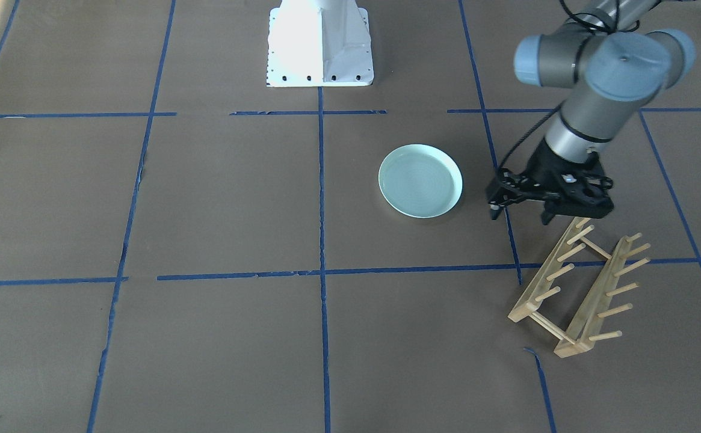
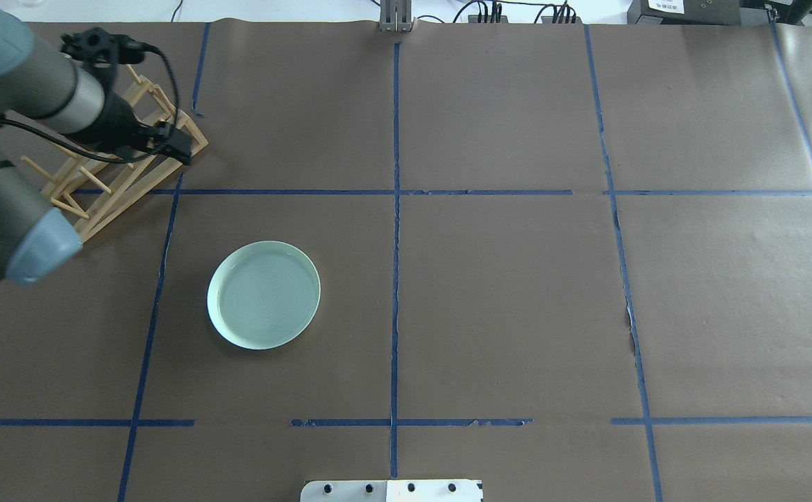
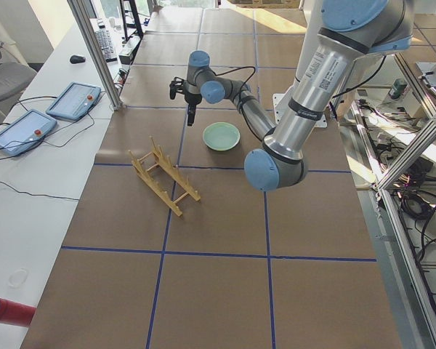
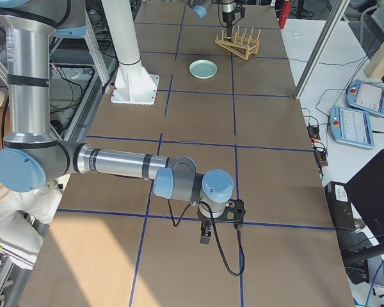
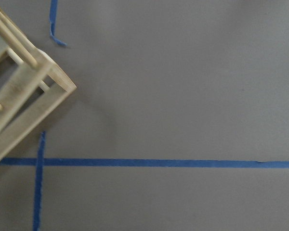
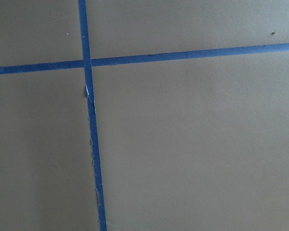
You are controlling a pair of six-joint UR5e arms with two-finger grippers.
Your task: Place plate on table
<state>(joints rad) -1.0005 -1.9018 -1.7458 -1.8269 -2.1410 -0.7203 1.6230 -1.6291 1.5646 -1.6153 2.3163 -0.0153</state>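
You have one plate [image 2: 264, 294] here: round, pale mint green, with a raised rim and faint concentric rings across its well. It lies flat and right way up on the table [image 2: 503, 307], inside one of the squares marked by the blue tape lines [image 2: 395, 279], and nothing touches it. In the overhead view it sits at about 4 o'clock from the single wooden rack [image 2: 123, 178], well apart from it.

The rack stands on the brown paper with its two rows of pegs bare.

You can see two arms. In the front-facing view the left gripper [image 1: 520, 218] hangs above the table at roughly 3 to 4 o'clock from the plate, near it but clear of it. Its fingers are spread apart with nothing between them. The rack's near end lies at about 5 o'clock from those fingers.

The right gripper [image 4: 205, 238] shows only in the right-side view, low over the paper at the table's other end, far from the plate. You cannot tell from there how its fingers stand.

One white robot base [image 1: 320, 45] stands at 11 o'clock from the plate in the front-facing view.
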